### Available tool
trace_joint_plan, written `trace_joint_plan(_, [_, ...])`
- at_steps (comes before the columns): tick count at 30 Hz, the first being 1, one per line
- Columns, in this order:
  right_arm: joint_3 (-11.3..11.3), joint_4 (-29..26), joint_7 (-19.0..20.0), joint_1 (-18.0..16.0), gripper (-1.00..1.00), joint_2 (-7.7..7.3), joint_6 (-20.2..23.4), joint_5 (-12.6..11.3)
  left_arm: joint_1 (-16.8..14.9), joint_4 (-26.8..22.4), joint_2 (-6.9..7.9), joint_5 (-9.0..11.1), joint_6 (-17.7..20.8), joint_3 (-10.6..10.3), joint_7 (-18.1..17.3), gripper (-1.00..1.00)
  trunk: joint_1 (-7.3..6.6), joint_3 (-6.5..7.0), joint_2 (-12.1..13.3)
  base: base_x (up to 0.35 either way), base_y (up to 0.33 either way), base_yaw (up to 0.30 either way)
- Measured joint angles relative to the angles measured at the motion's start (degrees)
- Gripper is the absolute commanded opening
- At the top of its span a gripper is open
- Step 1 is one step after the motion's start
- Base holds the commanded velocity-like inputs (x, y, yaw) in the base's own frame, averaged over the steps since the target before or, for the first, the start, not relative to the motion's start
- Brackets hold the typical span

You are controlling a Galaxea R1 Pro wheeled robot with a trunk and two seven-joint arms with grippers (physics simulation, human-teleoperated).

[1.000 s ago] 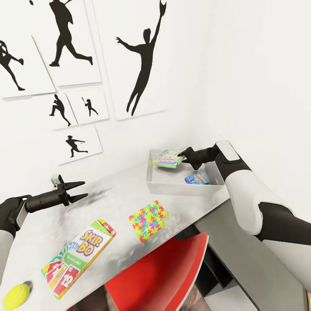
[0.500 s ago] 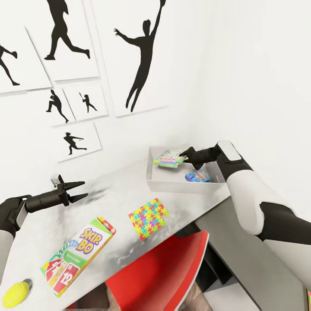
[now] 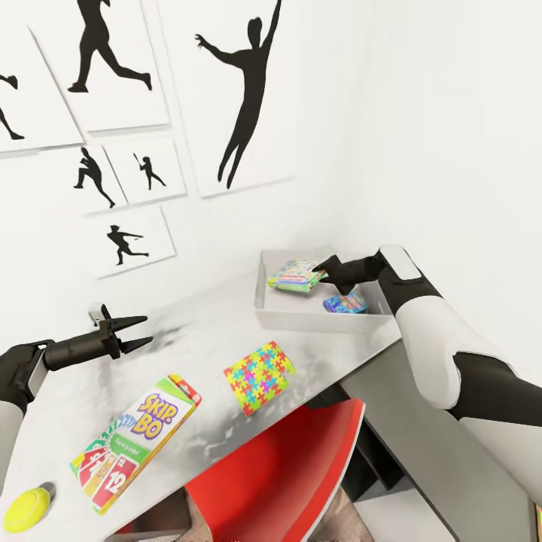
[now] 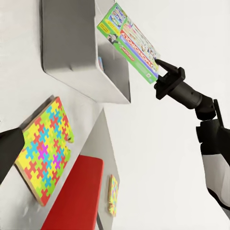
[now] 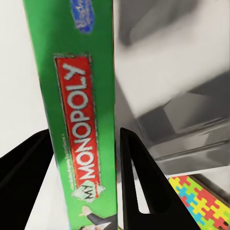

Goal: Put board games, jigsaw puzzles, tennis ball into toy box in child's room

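Right gripper (image 3: 325,269): pinches the green-edged Monopoly box (image 3: 295,275) by one edge, fingers (image 5: 136,191) on either face. The box is held over the toy box (image 3: 301,322), above its far side, tilted and not yet resting inside; likely held so in order to clear the rim before release.

Toy box: on the table (image 3: 203,339) at the corner by the wall. Holds one blue-purple game (image 3: 345,302), lying against the near right wall.

Left gripper (image 3: 132,333): fingers spread, holding nothing, hovering above the table well apart from the toy box; probably parked until its turn.

Skip-Bo box (image 3: 135,443): flat on the table near the front edge, near the left gripper.

Puzzle (image 3: 259,378): flat on the table between Skip-Bo box and toy box, one corner at the table edge.

Ball (image 3: 26,509): on the table, just beside the Skip-Bo box.

Red chair (image 3: 286,482): tucked under the table.

Judgement: two of three board games are at the toy box; Skip-Bo box, puzzle and ball are left outside.
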Motion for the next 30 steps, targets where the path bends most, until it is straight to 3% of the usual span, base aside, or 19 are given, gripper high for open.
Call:
trace_joint_plan(15, [0.03,-4.28,-0.11,-0.08,-1.00,-0.08,0.05,-0.08,0.00,0.00,0.02,0.07,0.00,0.07,-0.10,1.00,0.00,-1.39,0.00,0.000,0.000,0.000])
trace_joint_plan(30, [0.05,-4.53,0.10,-0.09,-1.00,-0.15,0.08,0.00,0.00,0.00,0.67,0.15,0.00,0.07,-0.10,1.00,0.00,-2.79,0.00,0.000,0.000,0.000])
